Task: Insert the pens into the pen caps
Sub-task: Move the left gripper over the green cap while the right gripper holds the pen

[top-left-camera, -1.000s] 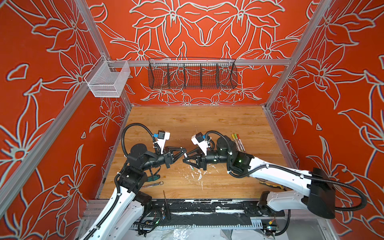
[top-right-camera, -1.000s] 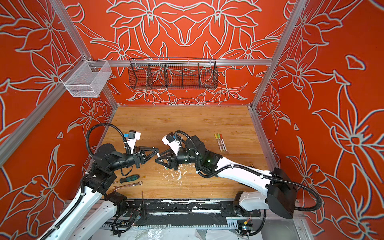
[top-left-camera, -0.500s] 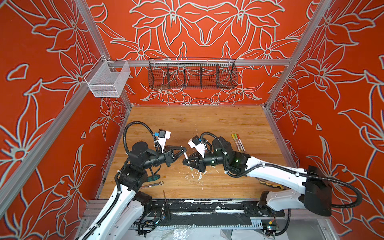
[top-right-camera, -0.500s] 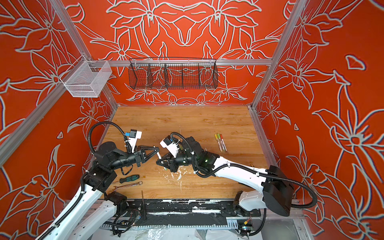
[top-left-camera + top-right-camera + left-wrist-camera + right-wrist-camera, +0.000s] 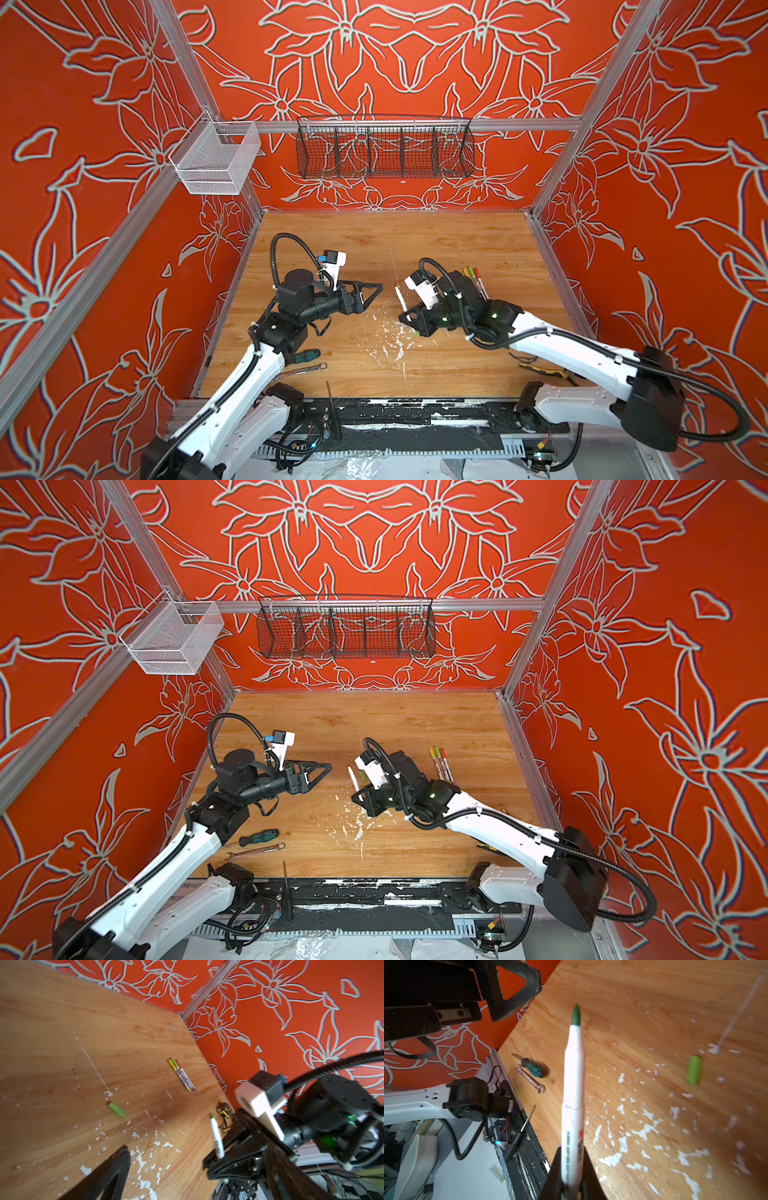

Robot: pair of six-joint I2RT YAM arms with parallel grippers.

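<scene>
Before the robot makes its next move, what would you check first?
1. Pen clamped in right gripper: ok.
2. Pen's green tip bare, pointing away from the jaws: ok.
3. Green cap held by left gripper: not ok; it lies loose on the table, jaws open and empty.
4. Cap's open end facing the pen: cannot tell, blurred.
5. Three other pens lying together, out of the way: ok.

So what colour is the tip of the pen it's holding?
Green pen tip, best in the right wrist view.
</scene>
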